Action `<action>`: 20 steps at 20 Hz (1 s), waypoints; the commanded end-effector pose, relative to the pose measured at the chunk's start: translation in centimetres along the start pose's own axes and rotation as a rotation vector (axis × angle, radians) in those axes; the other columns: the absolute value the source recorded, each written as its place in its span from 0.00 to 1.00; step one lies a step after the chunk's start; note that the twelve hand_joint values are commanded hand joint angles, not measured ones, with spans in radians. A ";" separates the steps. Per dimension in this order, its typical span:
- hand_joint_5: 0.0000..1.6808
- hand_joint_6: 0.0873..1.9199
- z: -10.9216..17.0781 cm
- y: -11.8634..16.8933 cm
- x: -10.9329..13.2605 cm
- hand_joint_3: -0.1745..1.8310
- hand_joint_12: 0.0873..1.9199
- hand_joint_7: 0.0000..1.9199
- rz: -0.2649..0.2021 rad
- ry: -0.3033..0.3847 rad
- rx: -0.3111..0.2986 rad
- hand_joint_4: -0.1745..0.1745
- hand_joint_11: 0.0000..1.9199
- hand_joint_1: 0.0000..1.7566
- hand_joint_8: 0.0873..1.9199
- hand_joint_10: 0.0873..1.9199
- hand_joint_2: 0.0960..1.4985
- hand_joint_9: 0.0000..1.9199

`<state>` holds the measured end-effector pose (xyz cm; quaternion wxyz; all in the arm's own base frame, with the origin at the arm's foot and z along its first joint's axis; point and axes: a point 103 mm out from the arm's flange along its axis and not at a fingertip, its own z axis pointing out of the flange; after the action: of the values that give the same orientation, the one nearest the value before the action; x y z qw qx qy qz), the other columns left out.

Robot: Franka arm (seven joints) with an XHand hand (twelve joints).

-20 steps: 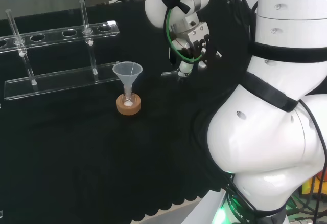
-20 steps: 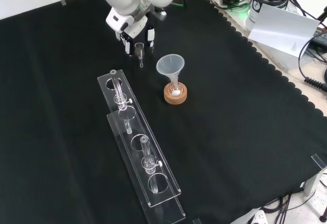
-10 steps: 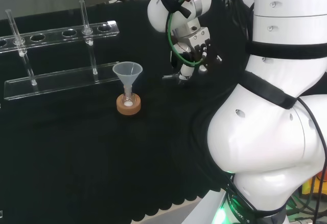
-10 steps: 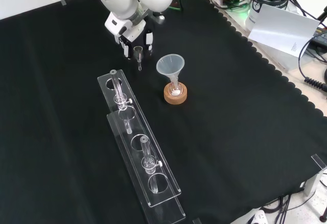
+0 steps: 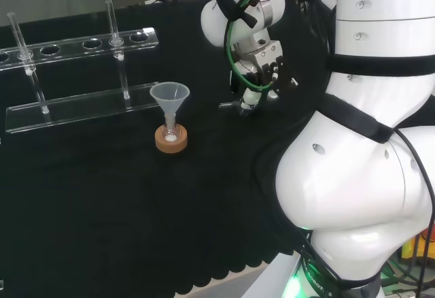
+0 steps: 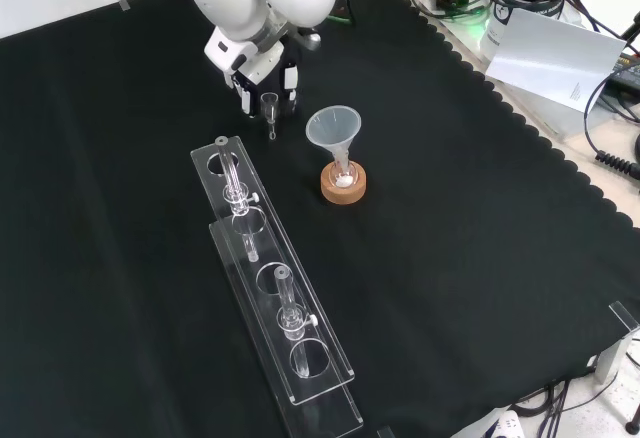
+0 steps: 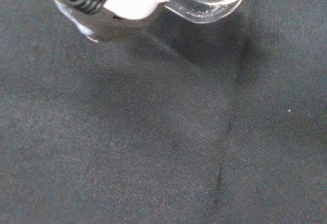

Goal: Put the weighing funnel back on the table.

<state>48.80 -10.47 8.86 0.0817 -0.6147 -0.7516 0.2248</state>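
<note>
Placing step: hand [image 6: 262, 68] low over desk [image 6: 480, 258], fingers [image 6: 291, 76] pinching weighing funnel [image 6: 270, 108]. Next move, judged: lower until funnel meets desk, then spread fingers.

**Head view.** The arm's white links [image 5: 367, 175] hide the right part of the counter [image 5: 102, 209]. The left edge cuts off the clear rack [image 5: 75, 104]. The hand [image 5: 264, 67] covers much of the weighing funnel [image 5: 242, 102] pinched in its fingers.

**Front view.** An arm link overlaps the top of the hand. The weighing funnel's stem tip is too small to tell whether it touches the cloth or hangs apart from it. The white matter in the small flask [image 6: 343, 180] is too small to identify.

**Wrist view.** The picture's edge cuts off the weighing funnel's clear rim. A blurred white part of the hand overlaps it.
</note>
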 end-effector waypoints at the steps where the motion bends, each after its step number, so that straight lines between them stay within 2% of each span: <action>1: 0.73 0.30 0.4 0.3 -0.8 0.22 0.39 0.74 0.004 0.012 -0.006 1.00 0.60 0.63 0.03 0.00 0.56 0.75; 9: 0.72 0.30 0.5 1.5 -0.1 0.22 0.39 0.74 0.002 -0.001 0.015 1.00 0.60 0.63 0.03 0.00 0.56 0.75; 14: 0.69 0.35 0.7 1.3 0.1 0.20 0.41 0.70 0.006 0.005 0.009 1.00 0.57 0.62 0.03 0.00 0.59 0.72; 17: 0.66 0.39 0.6 1.1 0.1 0.15 0.44 0.64 0.007 -0.002 0.006 1.00 0.53 0.61 0.06 0.00 0.64 0.69; 19: 0.63 0.43 0.6 1.0 0.0 0.11 0.48 0.56 0.007 -0.002 0.012 1.00 0.48 0.60 0.15 0.00 0.68 0.66; 20: 0.58 0.41 0.6 1.0 -0.1 0.10 0.50 0.50 0.009 -0.001 0.011 0.87 0.45 0.58 0.20 0.00 0.67 0.63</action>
<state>49.54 -10.38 7.83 0.0835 -0.6166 -0.7489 0.2282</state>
